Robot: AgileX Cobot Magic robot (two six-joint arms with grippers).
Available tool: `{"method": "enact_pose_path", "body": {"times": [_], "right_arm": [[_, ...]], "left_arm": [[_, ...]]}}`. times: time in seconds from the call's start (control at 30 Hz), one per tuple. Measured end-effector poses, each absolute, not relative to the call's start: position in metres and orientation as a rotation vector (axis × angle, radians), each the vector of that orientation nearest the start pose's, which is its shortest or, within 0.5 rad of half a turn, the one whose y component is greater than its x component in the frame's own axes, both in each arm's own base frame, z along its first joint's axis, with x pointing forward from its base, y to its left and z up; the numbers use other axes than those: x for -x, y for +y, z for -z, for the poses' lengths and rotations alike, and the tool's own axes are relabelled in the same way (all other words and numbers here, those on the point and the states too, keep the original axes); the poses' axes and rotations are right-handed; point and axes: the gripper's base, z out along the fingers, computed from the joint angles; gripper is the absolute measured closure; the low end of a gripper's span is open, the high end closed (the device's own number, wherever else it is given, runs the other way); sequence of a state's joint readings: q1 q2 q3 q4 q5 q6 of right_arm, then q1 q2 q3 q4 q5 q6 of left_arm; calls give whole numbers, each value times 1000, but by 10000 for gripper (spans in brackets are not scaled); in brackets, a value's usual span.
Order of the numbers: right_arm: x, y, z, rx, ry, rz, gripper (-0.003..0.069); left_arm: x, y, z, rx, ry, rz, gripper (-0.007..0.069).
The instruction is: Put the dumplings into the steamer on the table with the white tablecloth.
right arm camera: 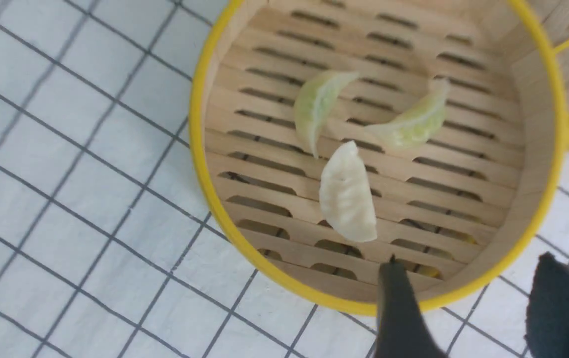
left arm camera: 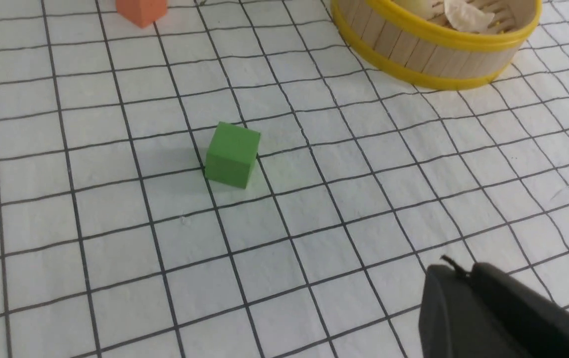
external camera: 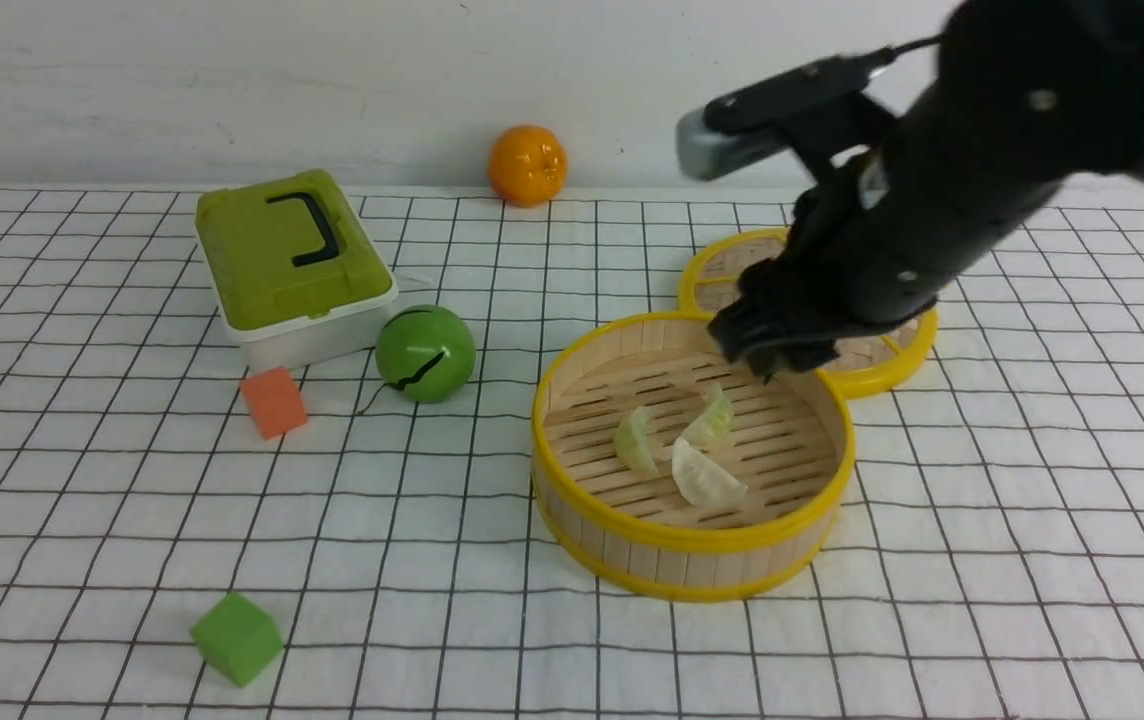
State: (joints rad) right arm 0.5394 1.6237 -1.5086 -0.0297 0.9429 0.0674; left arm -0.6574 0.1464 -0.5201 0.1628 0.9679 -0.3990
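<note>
The steamer stands on the white gridded tablecloth, right of centre. Three dumplings lie on its slatted floor: a green one, another green one and a creamy white one. They also show in the right wrist view: green, green, white. My right gripper hangs above the steamer's far rim, open and empty; its fingertips show wide apart. My left gripper is shut and empty, well above bare cloth near the steamer.
The flat woven lid lies behind the steamer, partly under my right arm. A green cube sits front left, an orange cube, a green ball and a green-lidded box at mid left. An orange stands by the wall.
</note>
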Motion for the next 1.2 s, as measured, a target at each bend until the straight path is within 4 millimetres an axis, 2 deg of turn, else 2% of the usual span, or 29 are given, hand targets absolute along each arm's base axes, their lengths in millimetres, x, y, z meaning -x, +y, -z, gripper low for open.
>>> {"method": "enact_pose_path", "body": {"times": [0.07,0.1,0.13,0.17,0.27,0.33,0.43,0.57,0.73,1.03,1.1,1.2], "right_arm": [[-282,166,-364,584,2377,-238,388],[-269,159,-370,572,2331,-256,445],[-263,156,-373,566,2309,-267,469],[-249,148,-379,551,2251,-287,533],[-213,126,-388,521,2126,-326,650],[-190,113,-391,498,2034,-354,680],[-160,95,-392,468,1911,-384,681],[-129,77,-391,447,1829,-403,680],[-111,66,-391,433,1777,-415,675],[-109,62,-389,452,1754,-365,671],[-105,57,-380,457,1728,-330,681],[-94,45,-356,384,1694,-320,683]], "left_arm": [[-23,-2,-291,-279,2072,456,579],[-23,-2,-291,-277,2071,458,577],[-23,-2,-291,-277,2071,458,576],[-23,-2,-290,-276,2072,458,573],[-23,-2,-290,-276,2072,458,570],[-23,-2,-290,-276,2072,458,567],[-23,-2,-290,-276,2072,458,564],[-23,-2,-290,-276,2073,458,558],[-23,-2,-290,-276,2073,458,554],[-23,-2,-290,-276,2073,458,545],[-23,-2,-290,-276,2073,458,543],[-23,-2,-290,-276,2073,458,542]]}}
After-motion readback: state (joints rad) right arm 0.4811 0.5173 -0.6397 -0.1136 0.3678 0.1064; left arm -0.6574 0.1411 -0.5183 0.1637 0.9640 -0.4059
